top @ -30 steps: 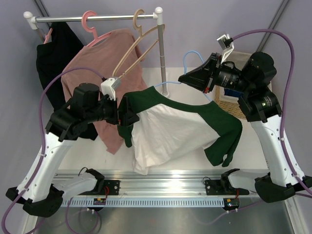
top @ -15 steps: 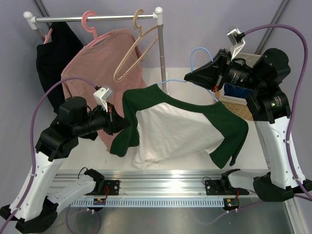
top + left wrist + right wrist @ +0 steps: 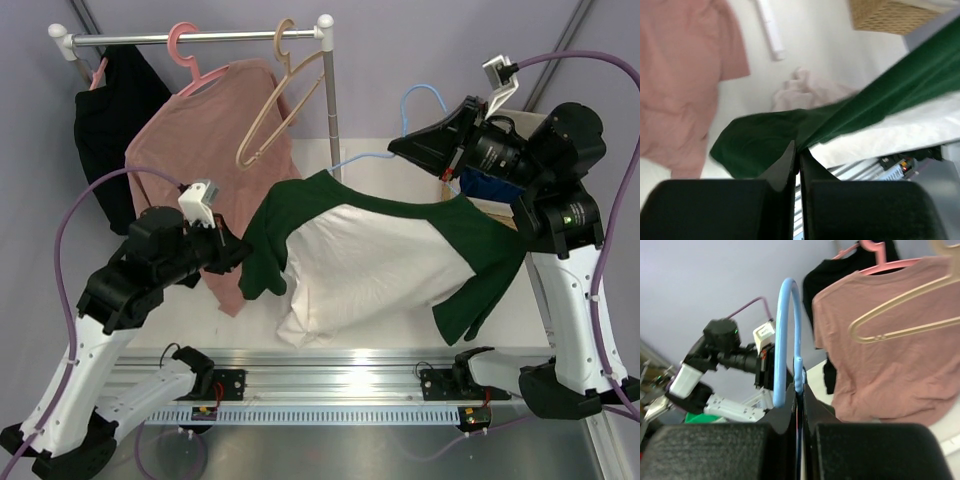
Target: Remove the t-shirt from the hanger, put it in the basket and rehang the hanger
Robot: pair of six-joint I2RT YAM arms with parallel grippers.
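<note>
Since the earlier frame, the right gripper had risen toward the upper right with the hanger, its jaws closed on the blue wire just below the hook. The left gripper, left of centre, had its jaws pinched on a green sleeve of the t-shirt. The t-shirt stretched across the middle of the frame, draped from the hanger.

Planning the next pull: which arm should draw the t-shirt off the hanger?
Left. The left gripper is shut on the t-shirt by its green sleeve, while the right gripper is clamped on the hanger, steadying it.
</note>
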